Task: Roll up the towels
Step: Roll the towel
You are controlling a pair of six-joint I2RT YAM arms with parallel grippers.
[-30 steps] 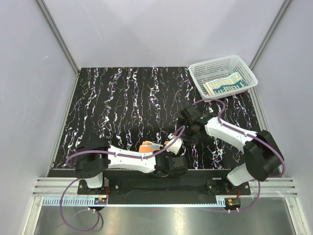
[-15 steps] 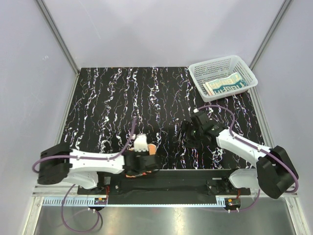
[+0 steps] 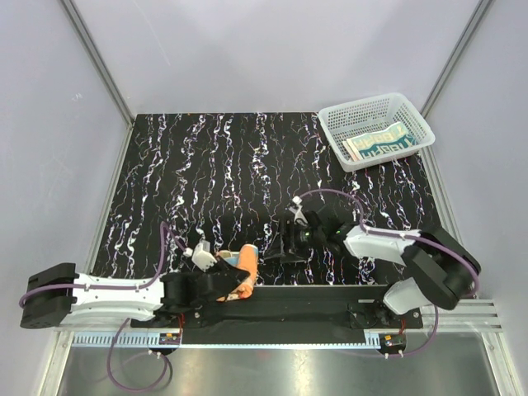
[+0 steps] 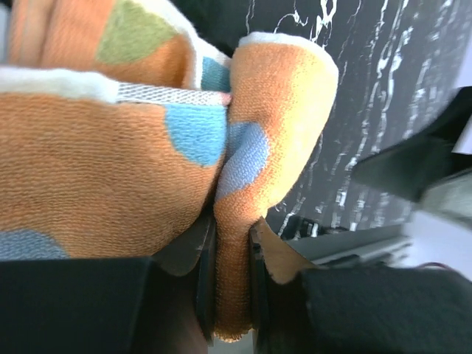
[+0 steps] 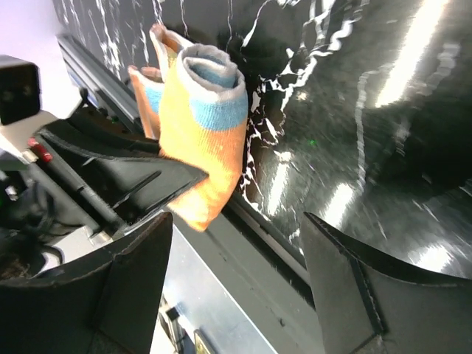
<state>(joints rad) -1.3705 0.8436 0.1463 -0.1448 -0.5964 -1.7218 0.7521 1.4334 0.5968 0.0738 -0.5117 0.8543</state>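
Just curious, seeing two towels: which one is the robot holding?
The orange towel with blue patches, pinched in the left claw; the cream lettered towel lies in the white basket.

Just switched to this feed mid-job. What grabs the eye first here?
The orange towel stands out, bunched up at the near edge of the black marbled table, with a fold pinched in the left end effector. The right end effector hangs open and empty close to its right. At the far right corner, the cream towel lies in the white basket.
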